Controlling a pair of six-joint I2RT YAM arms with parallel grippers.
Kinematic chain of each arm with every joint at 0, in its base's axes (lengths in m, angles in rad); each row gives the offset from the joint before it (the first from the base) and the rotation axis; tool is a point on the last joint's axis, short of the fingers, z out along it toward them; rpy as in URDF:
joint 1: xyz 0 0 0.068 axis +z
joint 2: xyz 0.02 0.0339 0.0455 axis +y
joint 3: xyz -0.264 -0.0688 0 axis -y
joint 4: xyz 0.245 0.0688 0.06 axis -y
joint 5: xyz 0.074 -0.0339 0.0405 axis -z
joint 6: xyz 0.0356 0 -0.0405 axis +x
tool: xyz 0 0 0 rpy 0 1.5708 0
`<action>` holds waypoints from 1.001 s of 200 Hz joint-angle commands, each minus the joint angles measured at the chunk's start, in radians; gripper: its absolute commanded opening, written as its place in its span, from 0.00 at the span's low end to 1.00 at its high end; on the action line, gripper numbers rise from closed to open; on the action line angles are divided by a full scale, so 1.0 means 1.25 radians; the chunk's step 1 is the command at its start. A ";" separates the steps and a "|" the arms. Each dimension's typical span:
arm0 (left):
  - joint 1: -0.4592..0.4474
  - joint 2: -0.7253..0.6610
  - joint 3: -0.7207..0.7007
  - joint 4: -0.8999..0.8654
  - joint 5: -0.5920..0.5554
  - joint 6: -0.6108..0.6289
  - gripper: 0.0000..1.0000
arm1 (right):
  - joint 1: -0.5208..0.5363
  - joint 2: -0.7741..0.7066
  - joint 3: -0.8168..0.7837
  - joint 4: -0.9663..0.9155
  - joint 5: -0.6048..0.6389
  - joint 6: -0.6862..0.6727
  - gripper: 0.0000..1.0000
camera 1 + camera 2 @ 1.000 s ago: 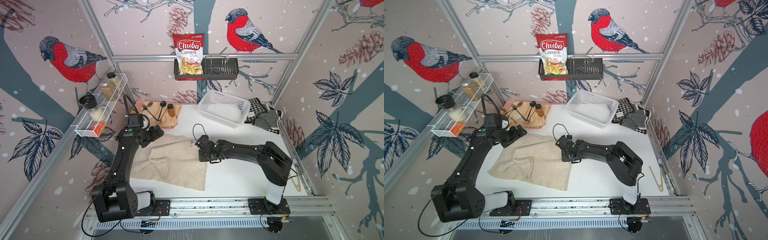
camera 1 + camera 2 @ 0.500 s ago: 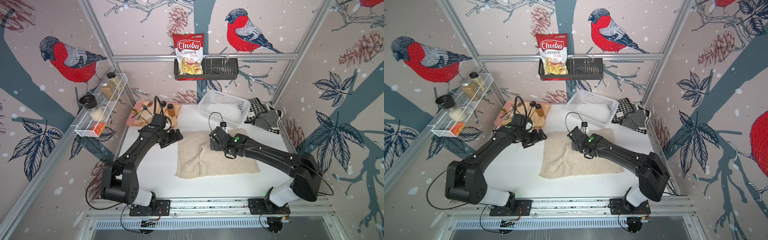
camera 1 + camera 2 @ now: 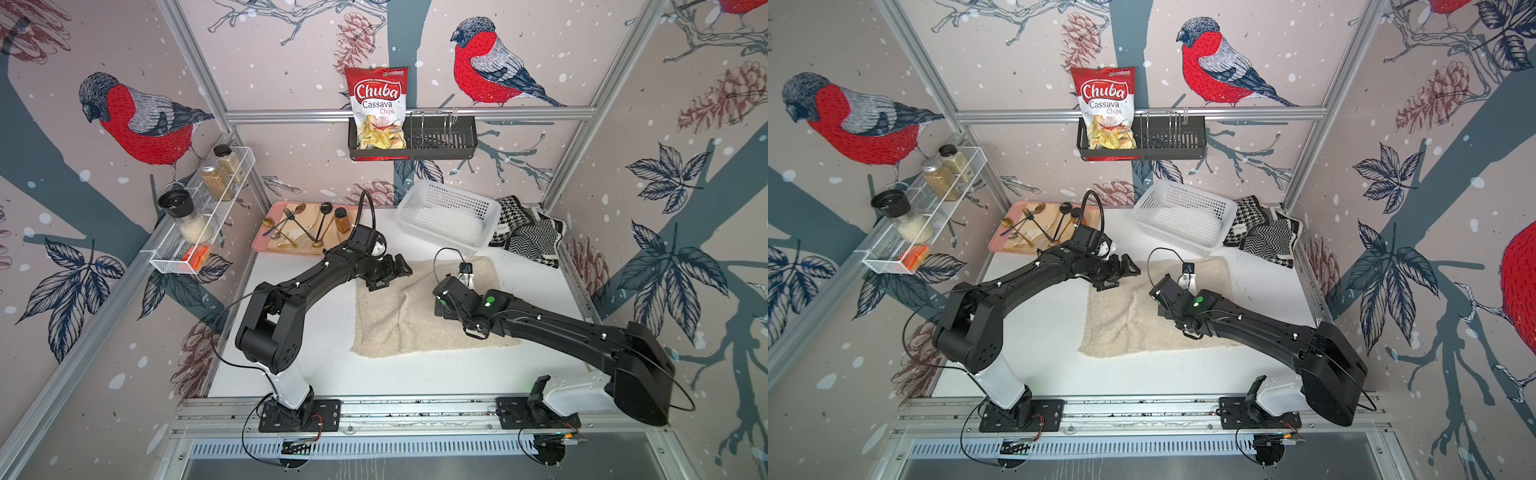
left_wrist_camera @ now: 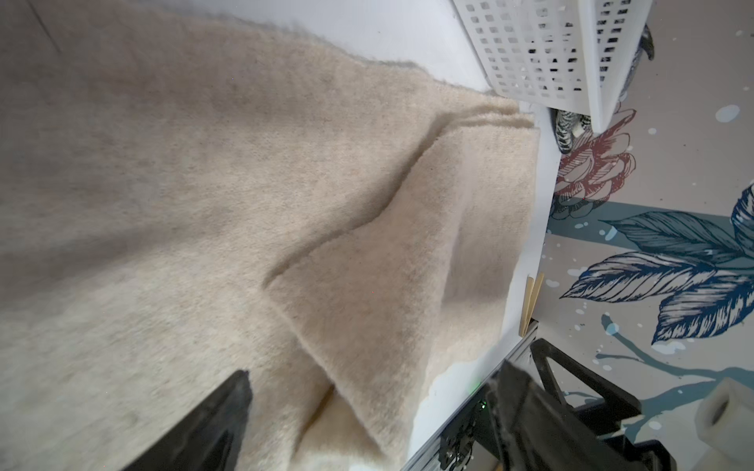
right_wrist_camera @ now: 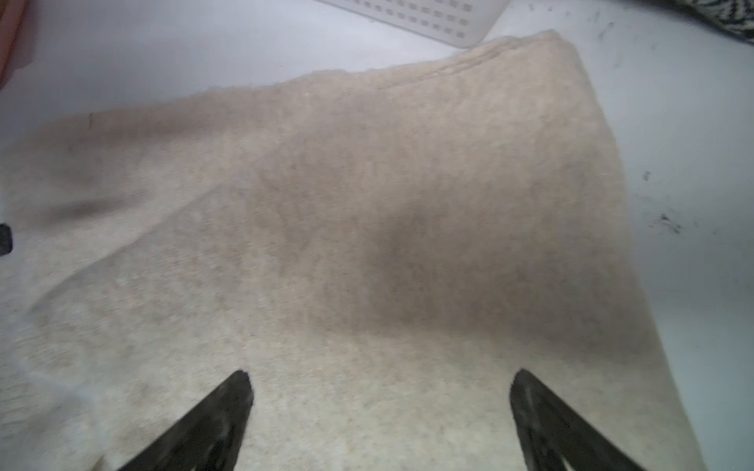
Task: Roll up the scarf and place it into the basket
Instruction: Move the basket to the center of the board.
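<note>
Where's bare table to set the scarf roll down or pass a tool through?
Widest bare strip: between the near edge of the scarf and the front rail. Another lies left of the scarf, beside the left arm. A smaller patch sits right of it, before the patterned cloths. The back is crowded: pink tray, basket.

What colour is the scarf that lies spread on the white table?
The scarf is plain cream-beige, without any pattern; the right wrist view shows it best.

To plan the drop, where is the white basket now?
In a top view, the basket stands at the back, right of centre, between the pink tray and the black-and-white cloths, just beyond the scarf.
</note>
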 commanded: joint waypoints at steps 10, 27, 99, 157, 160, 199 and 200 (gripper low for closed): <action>-0.007 0.014 -0.042 0.063 0.017 -0.110 0.96 | -0.053 -0.087 -0.036 -0.014 0.031 0.017 0.99; -0.014 0.015 -0.065 0.088 0.026 -0.148 0.96 | -0.079 -0.126 -0.065 -0.006 0.031 0.005 1.00; -0.070 0.075 -0.093 0.254 0.076 -0.301 0.00 | -0.122 -0.164 -0.119 0.035 0.016 -0.014 1.00; -0.070 -0.057 0.079 -0.081 -0.127 -0.082 0.00 | -0.126 -0.157 -0.123 0.044 -0.008 -0.025 1.00; -0.070 -0.059 0.089 -0.095 -0.137 -0.072 0.00 | -0.126 -0.157 -0.123 0.044 -0.009 -0.026 1.00; -0.069 -0.106 0.107 -0.180 -0.178 -0.027 0.00 | -0.124 -0.149 -0.119 0.046 -0.022 -0.036 1.00; -0.069 -0.108 0.107 -0.181 -0.179 -0.026 0.00 | -0.124 -0.148 -0.119 0.045 -0.021 -0.037 1.00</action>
